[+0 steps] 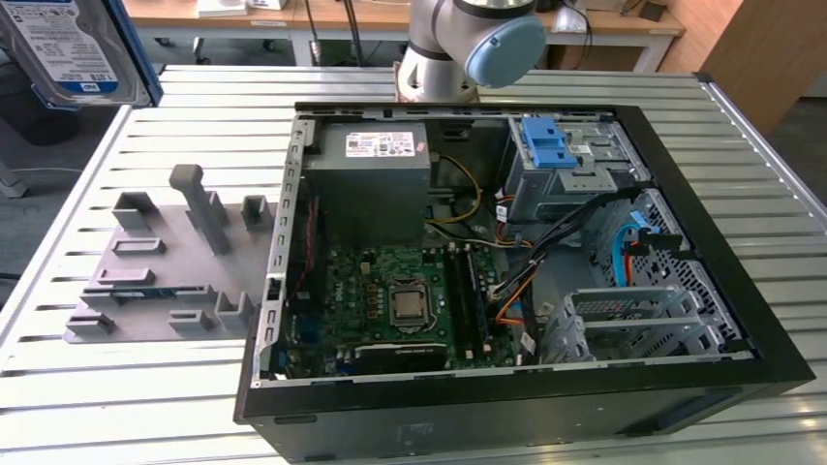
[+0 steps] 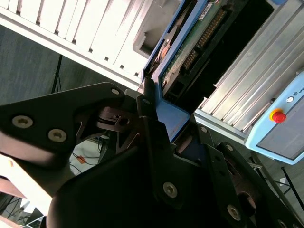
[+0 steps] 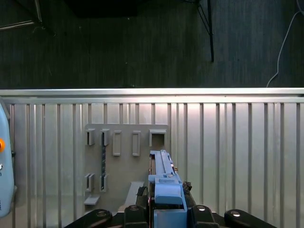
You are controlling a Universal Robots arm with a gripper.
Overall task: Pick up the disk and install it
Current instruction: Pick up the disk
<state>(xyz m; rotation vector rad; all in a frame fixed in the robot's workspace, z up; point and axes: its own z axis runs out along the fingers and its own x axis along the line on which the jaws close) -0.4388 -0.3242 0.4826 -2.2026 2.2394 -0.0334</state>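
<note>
1 disk (image 1: 72,48), 1 tool, 1 open computer case (image 1: 517,417). Status by view:

Exterior view: the disk hangs high in the exterior view's upper left corner. Its label side faces the camera, with the blue carrier frame along its edge, and it is well apart from the case. An arm (image 1: 472,39) joint sits behind the case. The grey fixture (image 1: 168,262) stands on the slatted tabletop (image 1: 130,407) just beside the case. The drive cage (image 1: 568,174) with its blue latch (image 1: 549,145) is in the case's far corner on the exterior view's right, near the power supply (image 1: 375,174). Cables run close past the cage.

Second wrist view: the tool (image 2: 171,121) is clamped on 1 end of the disk (image 2: 190,47), with its fingers (image 2: 145,114) on either side of the blue frame. The green board side and connector face this camera. The contact patch is in shadow, so the grip is probably on the frame rather than bare metal, but I can't confirm.

First wrist view: the disk (image 3: 164,173) is edge-on and sticks out from the tool (image 3: 166,199). It is above the fixture (image 3: 123,152) and off the tabletop (image 3: 237,156).

Judgement: the pick is done, the disk is in carry, and the install hasn't started. Install calls for squaring the carrier frame to the cage opening, keeping off the cables, and a straight push with no twist in the grip.
</note>
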